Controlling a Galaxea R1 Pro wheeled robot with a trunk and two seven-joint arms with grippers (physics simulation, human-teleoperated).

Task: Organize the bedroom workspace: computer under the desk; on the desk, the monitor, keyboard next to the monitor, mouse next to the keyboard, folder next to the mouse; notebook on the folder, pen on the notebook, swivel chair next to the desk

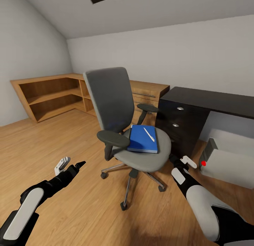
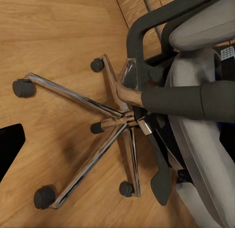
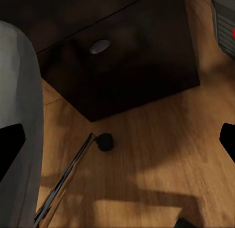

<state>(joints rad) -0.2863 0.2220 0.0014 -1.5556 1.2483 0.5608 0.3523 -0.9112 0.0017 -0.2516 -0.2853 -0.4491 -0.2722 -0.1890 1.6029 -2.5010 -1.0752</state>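
The black worktop (image 1: 211, 99) stands right of the swivel chair (image 1: 120, 115); the computer (image 1: 229, 161) sits beneath. The folder (image 1: 143, 138) on the seat carries the pen (image 1: 149, 134). Both hands, left (image 1: 70, 164) and right (image 1: 183, 161), hang open; lifting could roll the pen off.

Ahead of you the swivel chair (image 1: 123, 122) stands on the floor, the folder (image 1: 142, 139) on its seat and the pen (image 1: 149, 134) on the folder. To its right is the surface (image 1: 211, 99), the computer (image 1: 229, 161) beneath it; shelving (image 1: 53, 94) lies behind-left
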